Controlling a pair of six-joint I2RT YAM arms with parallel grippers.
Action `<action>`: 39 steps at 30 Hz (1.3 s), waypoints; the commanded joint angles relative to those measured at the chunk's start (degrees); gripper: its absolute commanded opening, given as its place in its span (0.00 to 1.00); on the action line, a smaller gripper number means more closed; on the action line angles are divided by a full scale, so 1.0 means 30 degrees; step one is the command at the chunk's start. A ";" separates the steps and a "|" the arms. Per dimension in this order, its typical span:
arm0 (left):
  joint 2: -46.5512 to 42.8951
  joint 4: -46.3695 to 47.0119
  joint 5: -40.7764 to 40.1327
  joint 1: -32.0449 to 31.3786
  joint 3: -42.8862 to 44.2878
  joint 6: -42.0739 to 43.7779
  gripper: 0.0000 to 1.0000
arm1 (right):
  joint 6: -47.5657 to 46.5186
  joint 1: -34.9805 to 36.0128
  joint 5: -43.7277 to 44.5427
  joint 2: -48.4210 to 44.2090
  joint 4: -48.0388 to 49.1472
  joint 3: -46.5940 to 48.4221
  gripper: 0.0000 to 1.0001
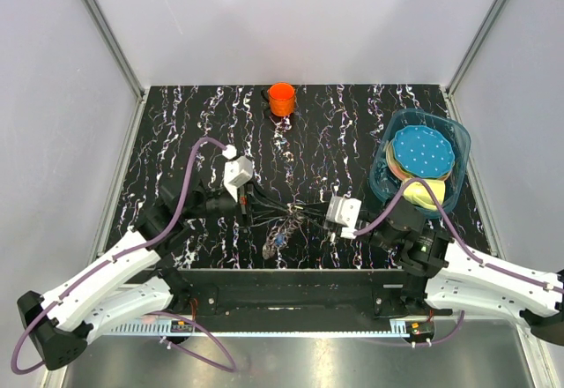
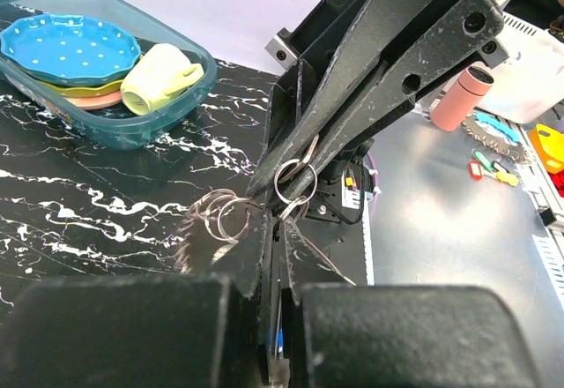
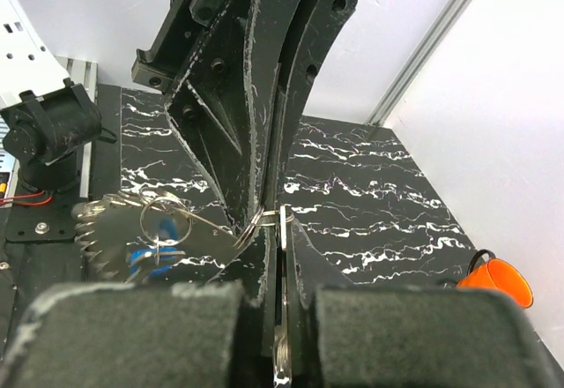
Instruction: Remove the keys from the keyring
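Note:
Both grippers meet tip to tip above the front middle of the table. My left gripper is shut on the keyring, whose thin wire loops enter its jaws at the tips. My right gripper is shut on one flat key, seen edge-on between its jaws with a ring through it. The rest of the keys hang below as a toothed grey fan with a small blue piece. In the left wrist view they are blurred and partly hidden by my own fingers.
An orange cup stands at the back middle of the black marbled table. At the right, a teal tub holds a blue dotted plate and a yellow cup. The table's front edge lies just below the grippers.

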 commanded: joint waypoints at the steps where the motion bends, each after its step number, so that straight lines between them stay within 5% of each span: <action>1: -0.0762 0.0993 0.0023 -0.0448 0.0047 -0.0131 0.00 | 0.0427 -0.0131 0.1689 -0.0926 0.1607 -0.0254 0.00; 23: -0.1378 0.5679 -0.5162 -0.0448 -0.2414 -0.5578 0.00 | 0.2214 -0.0102 0.0750 -0.0929 0.0786 -0.0930 0.00; 39: -0.2052 0.5593 -0.6632 -0.0448 -0.2209 -0.7602 0.00 | 0.2860 -0.0014 0.1571 -0.0168 0.0991 -0.1018 0.00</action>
